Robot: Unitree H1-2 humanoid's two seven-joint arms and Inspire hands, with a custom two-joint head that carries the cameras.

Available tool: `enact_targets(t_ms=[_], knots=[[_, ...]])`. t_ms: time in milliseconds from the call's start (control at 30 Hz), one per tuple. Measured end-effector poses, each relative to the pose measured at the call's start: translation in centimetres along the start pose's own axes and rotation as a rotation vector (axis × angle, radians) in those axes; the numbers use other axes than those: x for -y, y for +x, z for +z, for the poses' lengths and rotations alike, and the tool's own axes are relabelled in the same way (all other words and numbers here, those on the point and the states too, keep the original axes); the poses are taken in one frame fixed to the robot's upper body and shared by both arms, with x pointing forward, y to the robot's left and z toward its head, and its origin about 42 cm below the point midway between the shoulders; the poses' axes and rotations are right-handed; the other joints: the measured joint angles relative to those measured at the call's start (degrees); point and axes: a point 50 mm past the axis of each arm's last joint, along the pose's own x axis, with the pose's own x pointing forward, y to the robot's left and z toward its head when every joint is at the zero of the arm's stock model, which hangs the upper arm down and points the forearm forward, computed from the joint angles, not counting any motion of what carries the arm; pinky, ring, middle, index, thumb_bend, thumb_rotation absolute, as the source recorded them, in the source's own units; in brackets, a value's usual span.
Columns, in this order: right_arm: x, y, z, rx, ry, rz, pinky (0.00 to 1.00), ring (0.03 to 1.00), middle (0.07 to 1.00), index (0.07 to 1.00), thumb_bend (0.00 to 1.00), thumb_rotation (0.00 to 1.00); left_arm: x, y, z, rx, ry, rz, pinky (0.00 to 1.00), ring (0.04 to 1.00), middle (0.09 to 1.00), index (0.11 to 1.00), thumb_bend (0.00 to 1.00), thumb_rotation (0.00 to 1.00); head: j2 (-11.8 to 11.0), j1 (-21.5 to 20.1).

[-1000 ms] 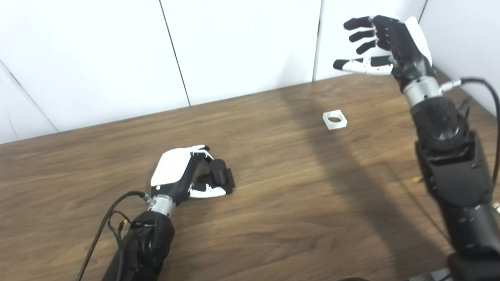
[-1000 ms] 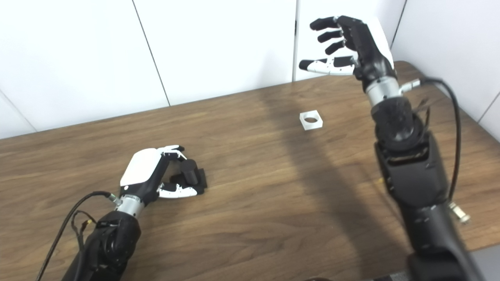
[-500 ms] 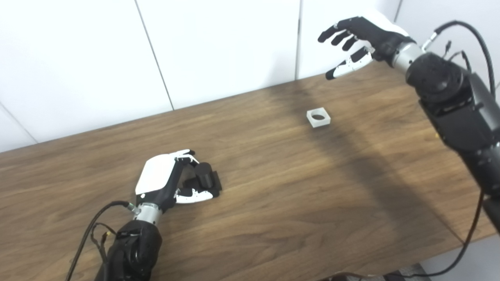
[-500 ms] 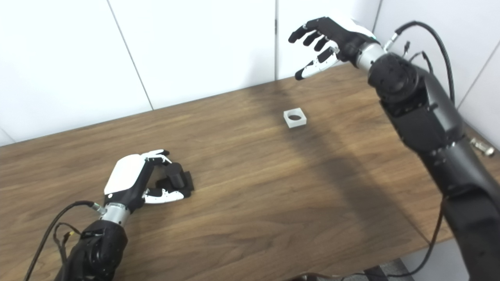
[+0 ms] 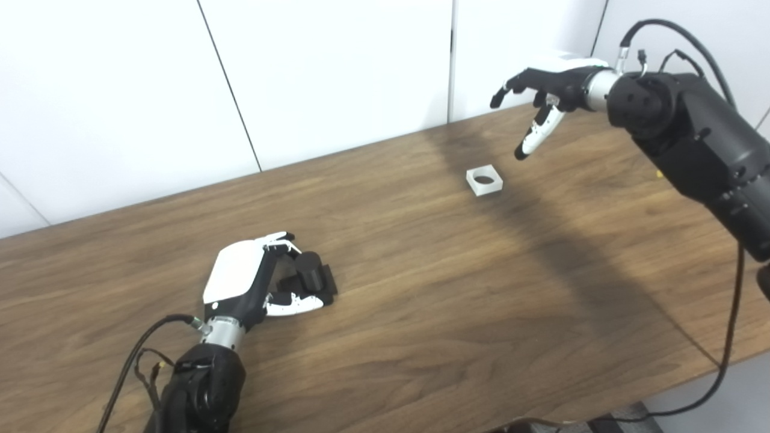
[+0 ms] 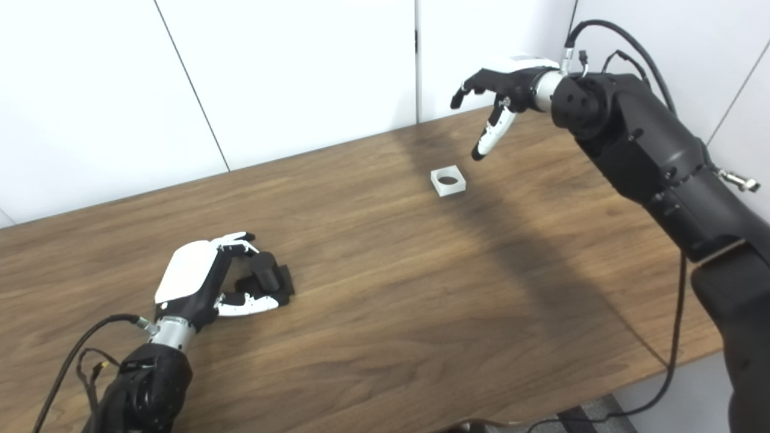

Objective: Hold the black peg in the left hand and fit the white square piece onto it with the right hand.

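On a brown wooden table [image 5: 421, 288] backed by white wall panels [image 5: 325, 72], two robot arms reach in from the near edge. At the near left, the left hand [image 5: 249, 282] rests on the tabletop with its white back facing up; its fingers [image 5: 281, 240] curl over the far side of the black peg [image 5: 310, 269] and its thumb lies along the near side, so the hand is closed around the peg; the peg stands upright on a flat black base [image 5: 328, 281] that sits on the wood. This hand and the peg look the same as a second ago, apart from a shift of the whole view.

Toward the far right, the white square piece [image 5: 483, 180] lies flat on the table with its round hole facing up; nothing touches it, and it is well apart from the peg. The right hand [image 5: 541, 90] hangs in the air just beyond and to the right of the piece, holding nothing, fingers spread and bent downward, the black-tipped white thumb pointing down toward the table near the piece. A second ago this hand was raised high with its fingers pointing left; since then it has tipped over and come down closer to the piece. A black cable [image 5: 731, 337] loops from the right arm [image 5: 692, 132] down past the table's right edge.
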Motion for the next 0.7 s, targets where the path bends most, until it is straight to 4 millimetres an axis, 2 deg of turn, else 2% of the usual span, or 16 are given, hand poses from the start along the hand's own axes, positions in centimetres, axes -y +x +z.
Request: enact_targets(t_ms=[200, 367, 500, 700], knots=[[-0.9, 1.0, -0.4, -0.03, -0.026, 0.067, 0.78, 0.903, 0.918, 0.814, 0.9, 0.21, 0.0, 0.0, 0.0, -0.001, -0.005, 0.001, 0.8, 0.849, 0.842, 0.541, 0.89, 0.34, 0.0, 0.4], [-2.2, 1.9, -0.4, -0.057, -0.062, 0.11, 0.82, 0.933, 0.938, 0.825, 0.93, 0.24, 0.1, -0.1, 0.0, -0.001, -0.006, 0.0, 0.79, 0.848, 0.842, 0.537, 0.89, 0.34, -0.1, 0.6], [-2.8, 2.4, -0.3, -0.069, -0.071, 0.118, 0.87, 0.972, 0.981, 0.833, 0.95, 0.26, 0.1, -0.1, 0.0, -0.001, -0.006, 0.0, 0.78, 0.843, 0.837, 0.537, 0.89, 0.33, -0.1, 0.7], [-3.6, 3.0, 0.2, -0.077, -0.079, 0.13, 0.92, 0.999, 0.992, 0.836, 0.96, 0.29, 0.1, -0.1, 0.0, -0.001, -0.006, 0.001, 0.79, 0.846, 0.841, 0.538, 0.89, 0.35, 0.0, 1.0]])
